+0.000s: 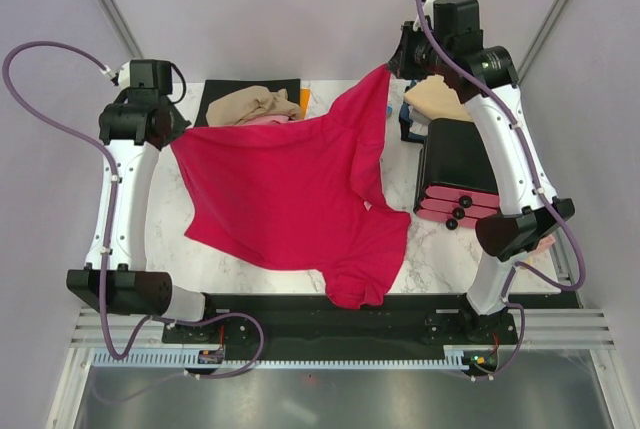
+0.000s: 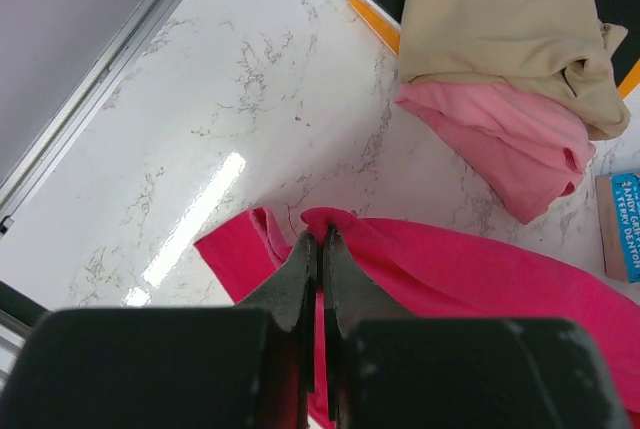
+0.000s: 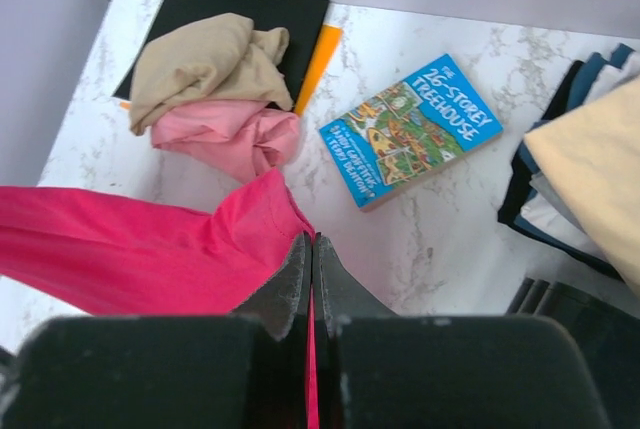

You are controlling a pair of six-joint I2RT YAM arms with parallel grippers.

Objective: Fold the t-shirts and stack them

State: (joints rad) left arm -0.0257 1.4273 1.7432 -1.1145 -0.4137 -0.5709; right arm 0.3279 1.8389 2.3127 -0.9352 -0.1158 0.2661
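The crimson red t-shirt hangs stretched between both grippers above the marble table, its lower part draping over the near edge. My left gripper is shut on one corner of the red shirt at the left. My right gripper is shut on another corner of the red shirt, raised high at the back right. A crumpled tan-brown t-shirt lies on a pink t-shirt at the back. A peach-cream t-shirt lies on the dark folded cloth behind the black bin.
A flat black mat with an orange sheet under it lies at the back left. A blue illustrated book lies behind the red shirt. A black bin on stacked pink trays stands at the right, with dark folded cloth beside it.
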